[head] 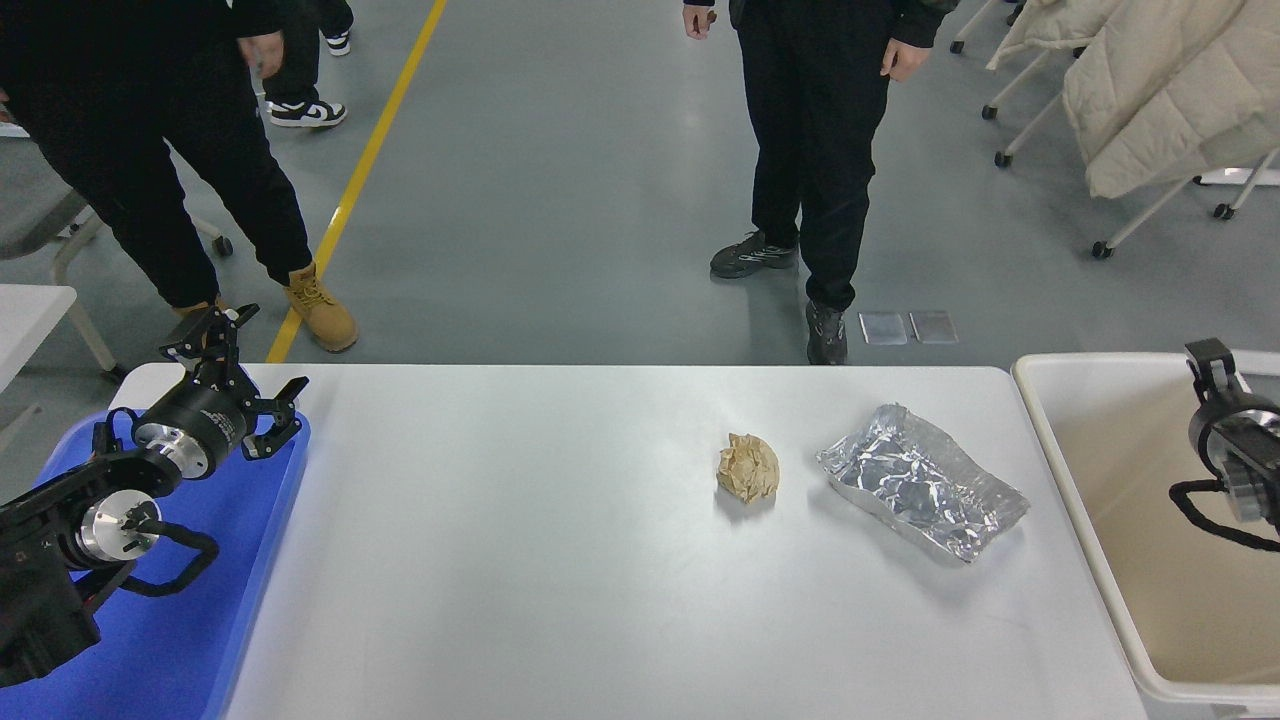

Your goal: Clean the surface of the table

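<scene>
White and smooth, the big flat table surface (520, 560) with round corners fills the middle and bottom of the view, between a blue plastic tray (190, 640) at its left end and a cream plastic bin (1075, 480) at its right end. On the right half of the table sits a small crumpled ball of brown paper (748, 467). Just to the right of it, not touching, lies a crinkly shiny silver foil bag (920, 480), set at a slant. The left gripper (240, 385) is black and hangs over the far corner of the blue tray, with its fingers spread apart and nothing between them. The black right gripper (1235, 450) comes in at the right edge, up over the cream bin; only part of it shows, so I cannot tell if it is open or closed. Past the far side of the table, a person in black clothes and dark shoes (815, 170) stands on the grey floor. Another person in black with tan boots (160, 170) stands at the far left, near a yellow line (370, 160) painted on the floor. Puffy cream coats (1160, 90) hang over rolling chairs at the top right
</scene>
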Controlling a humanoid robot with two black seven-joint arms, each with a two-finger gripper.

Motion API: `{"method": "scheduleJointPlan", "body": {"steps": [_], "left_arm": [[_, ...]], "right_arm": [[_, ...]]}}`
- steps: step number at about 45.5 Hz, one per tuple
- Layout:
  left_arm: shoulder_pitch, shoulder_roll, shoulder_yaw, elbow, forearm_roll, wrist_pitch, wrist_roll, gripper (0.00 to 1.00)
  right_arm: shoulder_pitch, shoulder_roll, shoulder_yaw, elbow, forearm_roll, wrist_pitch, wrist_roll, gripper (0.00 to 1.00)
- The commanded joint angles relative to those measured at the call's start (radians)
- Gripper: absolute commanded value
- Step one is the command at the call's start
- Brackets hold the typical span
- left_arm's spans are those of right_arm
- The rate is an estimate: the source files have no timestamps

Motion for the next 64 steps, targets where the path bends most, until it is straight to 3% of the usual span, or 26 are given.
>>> {"method": "scheduleJointPlan", "body": {"steps": [1,7,21,30,51,64], "left_arm": [[0.001,0.0,0.0,0.0,0.0,0.0,-0.001,1.0],[0.001,0.0,0.0,0.0,0.0,0.0,-0.001,1.0],[-0.001,0.0,0.0,0.001,0.0,0.0,-0.001,1.0],[-0.001,0.0,0.0,0.0,0.0,0.0,-0.001,1.0],[0.001,0.0,0.001,0.0,0.0,0.0,-0.001,1.0],[0.001,0.0,0.001,0.0,0.0,0.0,-0.001,1.0]], "right_arm": [[0.023,-0.043,0.254,0.279,-0.01,0.002,0.0,1.0],[-0.005,-0.003,0.315,0.403,-0.01,0.002,0.0,1.0],[-0.171,0.135,0.518,0.439,-0.01,0.01,0.02,1.0],[-0.258,0.258,0.682,0.477,-0.016,0.01,0.126,1.0],[-0.336,0.442,0.69,0.503,-0.091,0.01,0.379,1.0],[-0.355,0.445,0.68,0.462,-0.099,0.01,0.395,1.0]]}}
